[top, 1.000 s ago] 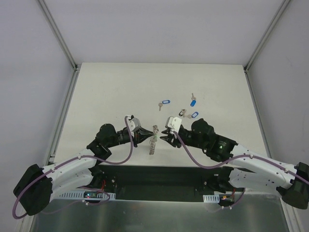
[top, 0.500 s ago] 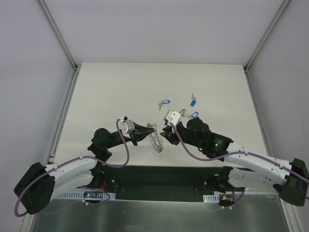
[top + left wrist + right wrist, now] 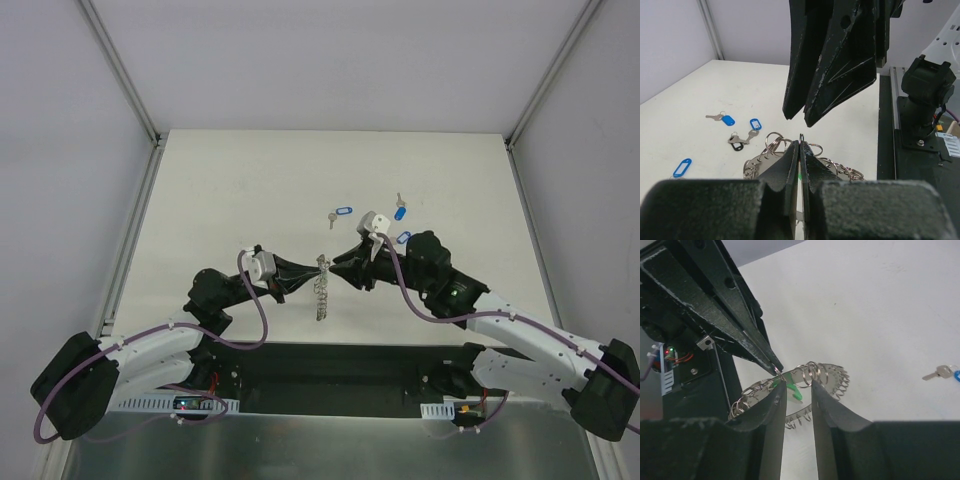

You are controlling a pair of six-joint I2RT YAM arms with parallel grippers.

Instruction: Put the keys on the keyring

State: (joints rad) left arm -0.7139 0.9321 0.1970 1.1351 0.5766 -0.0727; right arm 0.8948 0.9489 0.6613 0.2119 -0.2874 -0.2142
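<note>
Metal keyring, judged stiff, free-hanging, pinched at rim by clamped left gripper; light green-tagged key close to empty, narrow right gripper.

White arms with black joints, purple cables, black tapered fingers

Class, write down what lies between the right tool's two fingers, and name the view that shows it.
Nothing lies between the fingers of the right tool, close beside the keyring; the left wrist view shows it.
</note>
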